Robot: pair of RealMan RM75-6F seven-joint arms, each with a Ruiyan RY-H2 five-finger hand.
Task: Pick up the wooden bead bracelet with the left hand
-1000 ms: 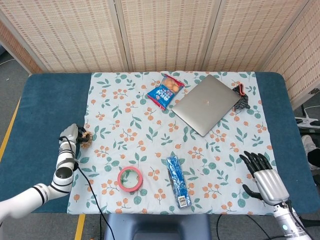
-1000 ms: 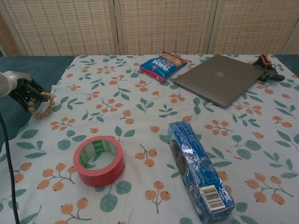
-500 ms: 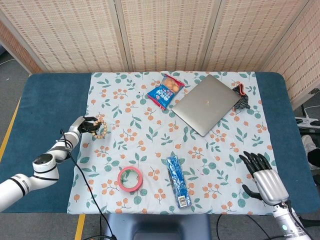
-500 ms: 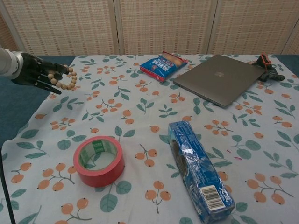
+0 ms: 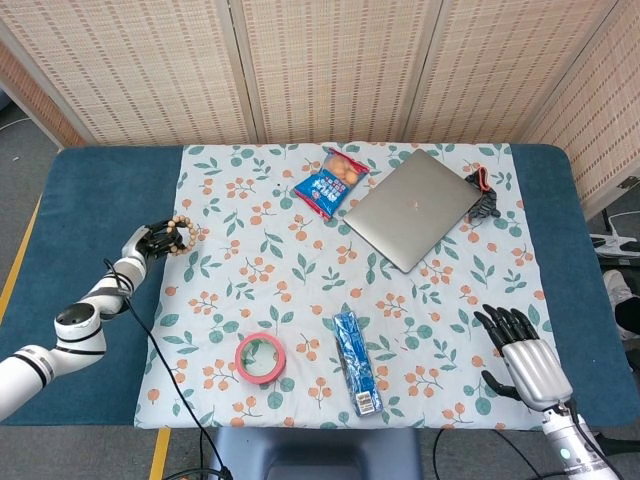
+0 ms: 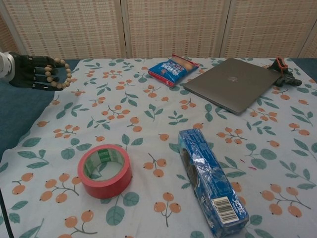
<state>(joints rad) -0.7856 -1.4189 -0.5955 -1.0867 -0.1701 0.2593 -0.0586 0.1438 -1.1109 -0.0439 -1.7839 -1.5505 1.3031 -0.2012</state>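
While the left hand grips the wooden bead bracelet in curled fingers, the right hand holds nothing, fingers spread.

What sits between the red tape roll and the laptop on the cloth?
In the chest view, only bare floral tablecloth lies between the red tape roll and the laptop. The blue packet sits off to the right of that line.

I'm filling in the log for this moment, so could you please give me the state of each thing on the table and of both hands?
wooden bead bracelet: held off the table by the left hand
left hand: gripping the bracelet
right hand: holding nothing, fingers apart
laptop: lid closed, lying flat
red tape roll: lying flat, hole up
blue snack bag: lying flat
long blue packet: lying flat
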